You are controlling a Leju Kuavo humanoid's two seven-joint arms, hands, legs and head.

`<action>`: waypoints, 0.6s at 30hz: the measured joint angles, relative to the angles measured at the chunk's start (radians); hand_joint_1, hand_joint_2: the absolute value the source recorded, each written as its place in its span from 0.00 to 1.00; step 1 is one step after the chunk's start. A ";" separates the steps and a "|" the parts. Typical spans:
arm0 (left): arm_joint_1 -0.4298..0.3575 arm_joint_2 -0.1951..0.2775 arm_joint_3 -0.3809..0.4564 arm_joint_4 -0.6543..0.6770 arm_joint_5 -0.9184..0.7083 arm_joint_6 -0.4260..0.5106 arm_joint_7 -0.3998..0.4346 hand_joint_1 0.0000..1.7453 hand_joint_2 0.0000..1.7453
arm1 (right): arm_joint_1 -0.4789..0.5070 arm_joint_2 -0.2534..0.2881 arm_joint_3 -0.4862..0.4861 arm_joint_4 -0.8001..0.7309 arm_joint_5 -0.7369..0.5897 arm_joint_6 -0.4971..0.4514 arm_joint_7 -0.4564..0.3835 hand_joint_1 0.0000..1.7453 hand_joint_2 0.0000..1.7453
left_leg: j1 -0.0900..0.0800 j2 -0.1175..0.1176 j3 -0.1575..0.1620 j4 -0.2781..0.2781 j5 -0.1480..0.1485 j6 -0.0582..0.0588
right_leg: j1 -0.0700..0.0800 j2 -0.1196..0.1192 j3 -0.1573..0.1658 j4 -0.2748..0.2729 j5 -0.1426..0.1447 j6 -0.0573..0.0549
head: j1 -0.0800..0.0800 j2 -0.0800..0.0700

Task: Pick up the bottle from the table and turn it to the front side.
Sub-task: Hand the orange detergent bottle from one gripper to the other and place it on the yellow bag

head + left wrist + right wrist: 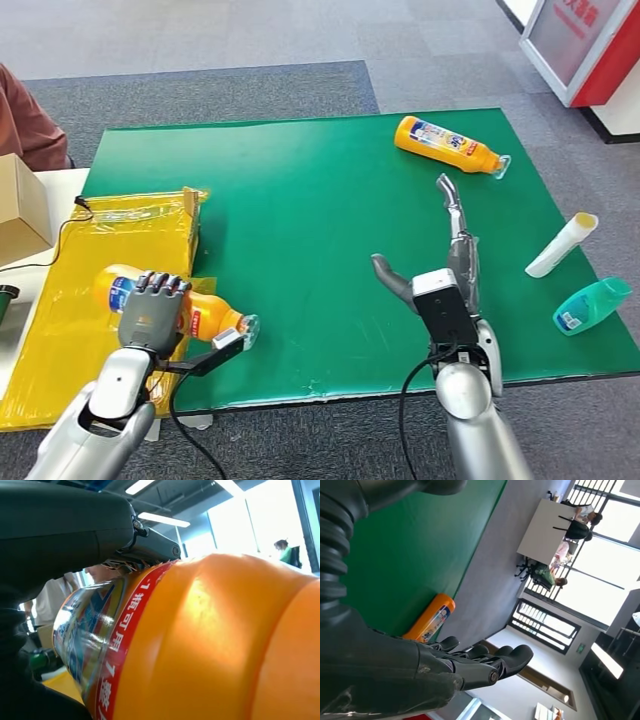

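the left hand point(155, 312) wraps its fingers over an orange bottle point(215, 315) held in the air on its side at the near left of the green table point(302, 220), over yellow packaging point(68, 300). to turn it well, i'd keep the grip firm around the body, stay clear of the table, then roll the wrist until the label faces front. the right hand point(453, 250) hovers with fingers spread, holding nothing.

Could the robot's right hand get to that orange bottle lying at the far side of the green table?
Probably yes. The right hand is open and holds nothing, its fingers pointing toward the far orange bottle. Bare green table lies between them, with nothing in the way, though the arm would have to stretch forward.
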 joint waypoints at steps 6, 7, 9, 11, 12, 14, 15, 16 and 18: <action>-0.009 -0.028 0.042 0.081 0.006 0.000 -0.020 1.00 1.00 | -0.002 0.009 0.000 0.000 0.000 0.000 -0.005 0.00 1.00 | 0.000 0.000 0.000 0.000 0.000 0.000 | 0.000 0.000 0.000 0.000 0.000 0.000 | 0.000 0.000; -0.011 -0.032 0.047 0.091 0.007 0.000 -0.021 1.00 1.00 | -0.002 0.009 0.001 0.000 0.000 0.000 -0.005 0.00 1.00 | 0.000 0.000 0.000 0.000 0.000 0.000 | 0.000 0.000 0.000 0.000 0.000 0.000 | 0.000 0.000; -0.019 -0.040 0.056 0.117 0.017 -0.002 -0.023 1.00 1.00 | -0.003 0.009 0.001 0.000 0.000 0.000 -0.005 0.00 1.00 | 0.000 0.000 0.000 0.000 0.000 0.000 | 0.000 0.000 0.001 0.000 0.000 0.000 | 0.000 0.000; -0.031 -0.047 0.068 0.149 0.032 0.002 -0.026 1.00 1.00 | -0.004 0.009 0.002 0.000 0.000 -0.001 -0.005 0.00 1.00 | 0.000 0.000 0.000 0.000 0.000 0.000 | 0.000 0.000 0.001 0.000 0.000 0.000 | 0.000 0.000; -0.038 -0.051 0.075 0.167 0.039 0.008 -0.028 0.94 1.00 | -0.004 0.009 0.002 0.000 0.000 -0.001 -0.005 0.00 1.00 | 0.000 0.000 0.000 0.000 0.000 0.000 | 0.000 0.000 0.001 0.000 0.000 0.000 | 0.000 0.000; -0.053 -0.058 0.090 0.203 0.051 0.026 -0.030 0.45 1.00 | -0.005 0.009 0.002 0.000 -0.001 -0.002 -0.005 0.00 1.00 | 0.000 0.000 0.000 0.000 0.000 0.000 | 0.000 0.000 0.001 0.000 0.000 0.000 | 0.000 0.000; -0.061 -0.062 0.097 0.223 0.057 0.037 -0.031 0.19 1.00 | -0.005 0.009 0.002 0.000 -0.003 -0.003 -0.005 0.00 1.00 | 0.000 0.000 0.000 0.000 0.000 0.000 | 0.000 0.000 0.001 0.000 0.000 0.000 | 0.000 0.000; -0.068 -0.065 0.105 0.241 0.063 0.050 -0.031 0.00 1.00 | -0.005 0.009 0.002 0.000 -0.004 -0.004 -0.005 0.00 1.00 | 0.000 0.000 0.001 0.000 0.000 0.000 | 0.000 0.000 0.002 0.000 0.000 0.000 | 0.000 0.000; -0.077 -0.074 0.123 0.271 0.080 0.081 -0.027 0.00 1.00 | -0.004 0.009 0.001 0.000 -0.006 -0.008 -0.005 0.00 1.00 | 0.000 0.000 0.001 0.000 0.000 0.000 | 0.000 0.000 0.002 0.000 0.000 0.000 | 0.000 0.000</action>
